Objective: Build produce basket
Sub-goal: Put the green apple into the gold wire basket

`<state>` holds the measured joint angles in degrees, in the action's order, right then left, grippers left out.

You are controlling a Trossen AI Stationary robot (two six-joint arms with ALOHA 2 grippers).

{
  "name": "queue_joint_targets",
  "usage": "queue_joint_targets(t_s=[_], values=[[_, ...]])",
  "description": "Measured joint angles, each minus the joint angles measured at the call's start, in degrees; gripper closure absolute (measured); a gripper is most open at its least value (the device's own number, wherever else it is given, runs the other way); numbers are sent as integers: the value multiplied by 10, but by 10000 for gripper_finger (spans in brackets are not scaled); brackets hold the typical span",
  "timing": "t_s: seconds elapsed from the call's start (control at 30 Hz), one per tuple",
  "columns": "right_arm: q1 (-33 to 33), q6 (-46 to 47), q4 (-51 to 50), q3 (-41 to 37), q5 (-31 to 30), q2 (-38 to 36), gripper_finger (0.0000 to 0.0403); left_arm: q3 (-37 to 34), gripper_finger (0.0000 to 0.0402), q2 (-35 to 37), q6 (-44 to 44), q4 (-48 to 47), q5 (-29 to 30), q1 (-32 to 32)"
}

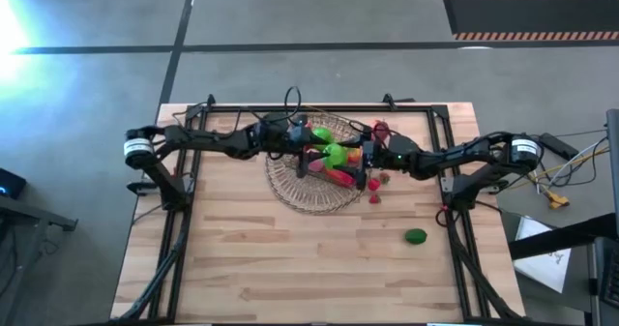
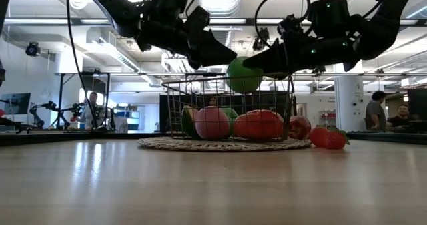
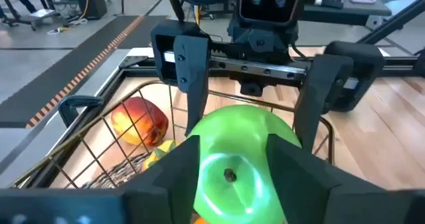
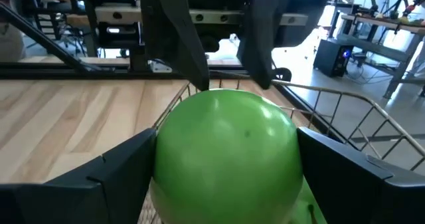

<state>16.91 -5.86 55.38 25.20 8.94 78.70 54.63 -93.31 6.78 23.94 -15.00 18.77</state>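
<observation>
Two grippers meet on one green apple above the basket

Left gripper [image 1: 311, 144] reaches in from the left side of the table and sits over the wire basket [image 2: 175, 103]. Its fingers [image 3: 174, 177] stand on either side of the green apple [image 2: 244, 76], close against it; whether they press on it cannot be told.

Centre: the green apple hangs at the basket's top rim, between the two grippers. The basket stands on a round woven wicker mat [image 1: 290, 186] near the far middle of the table [image 1: 290, 258]. Inside the basket lie a pink piece [image 2: 211, 123] and a salmon-red piece [image 2: 258, 125]. The left wrist view also shows a red-and-yellow apple [image 3: 138, 119] beyond the basket wall.

Right gripper [image 1: 360, 155] comes in from the right side. Its fingers [image 4: 119, 171] are clamped on the green apple, one on each side.

Right of the basket, red pieces [image 2: 328, 137] lie on the table beside the mat. A dark green piece [image 1: 415, 236] lies well apart, nearer and to the right.
</observation>
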Motion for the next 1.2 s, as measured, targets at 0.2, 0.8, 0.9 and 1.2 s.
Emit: queue_joint_targets(t_s=[0.2,0.8,0.9,1.2], values=[[1,2,6,0,-4,0,77,-6,303,-2,15,-14,0,7],[0,20,-37,9,-44,-9,77,-14,363,-4,72,-65,21,15],[4,47,-167,50,-50,-17,77,-14,363,-4,74,-69,21,11],[4,54,-717,309,-44,-15,76,-11,363,-4,75,-66,20,-18]])
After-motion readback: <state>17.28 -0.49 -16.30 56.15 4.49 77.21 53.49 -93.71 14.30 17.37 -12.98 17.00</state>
